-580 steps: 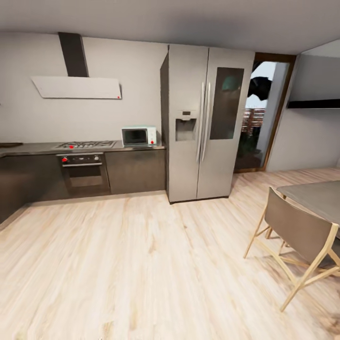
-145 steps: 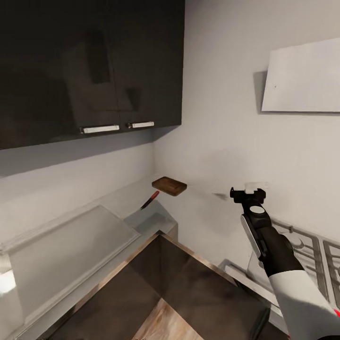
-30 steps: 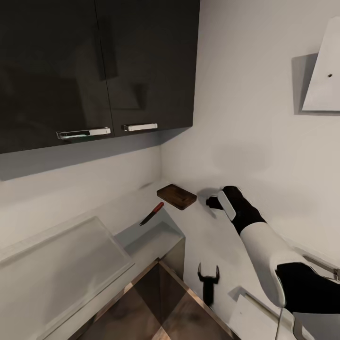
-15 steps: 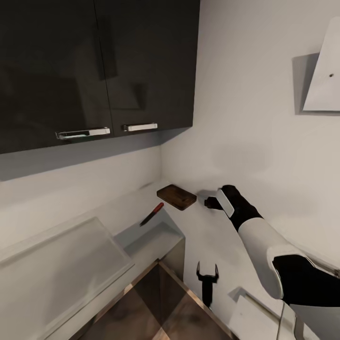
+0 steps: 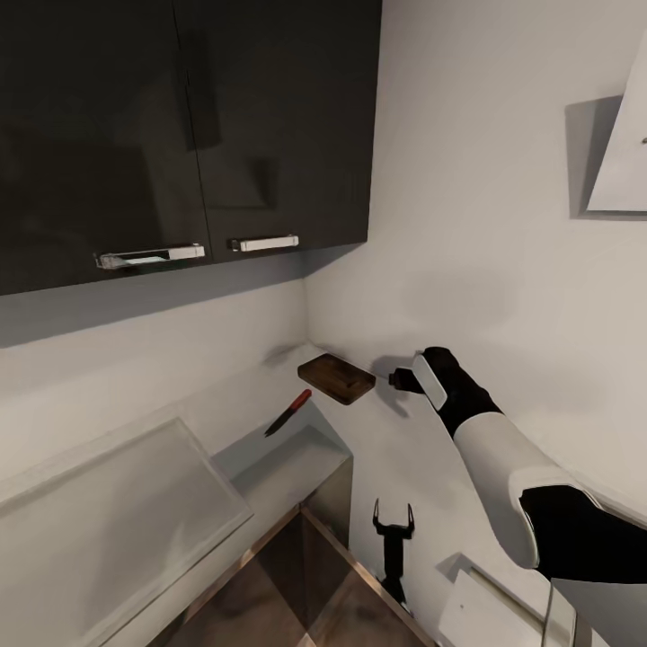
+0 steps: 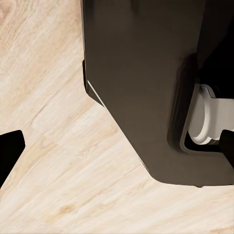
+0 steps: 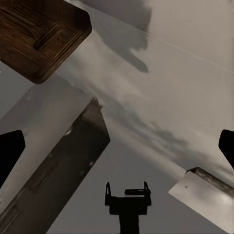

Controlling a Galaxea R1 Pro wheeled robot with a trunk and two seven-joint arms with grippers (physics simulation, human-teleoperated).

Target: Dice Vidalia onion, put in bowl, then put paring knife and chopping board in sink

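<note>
1. Chopping board [image 5: 336, 378] lies flat on the pale bench [image 5: 404, 449] in the corner under the black cupboards [image 5: 180, 135].
2. Paring knife [image 5: 288, 412], red handle and dark blade, sits near the board, apart from it, by the sink [image 5: 279, 463].
3. Right gripper [image 5: 394, 380] hovers just beside the board's edge; state of its fingers: cannot tell.
4. Left gripper [image 5: 393, 514] is low over the floor, fingers apart, empty.

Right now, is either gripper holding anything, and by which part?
Nothing is held. The right gripper hangs open beside the chopping board, not touching it. The left gripper is open and empty. The paring knife lies untouched.
</note>
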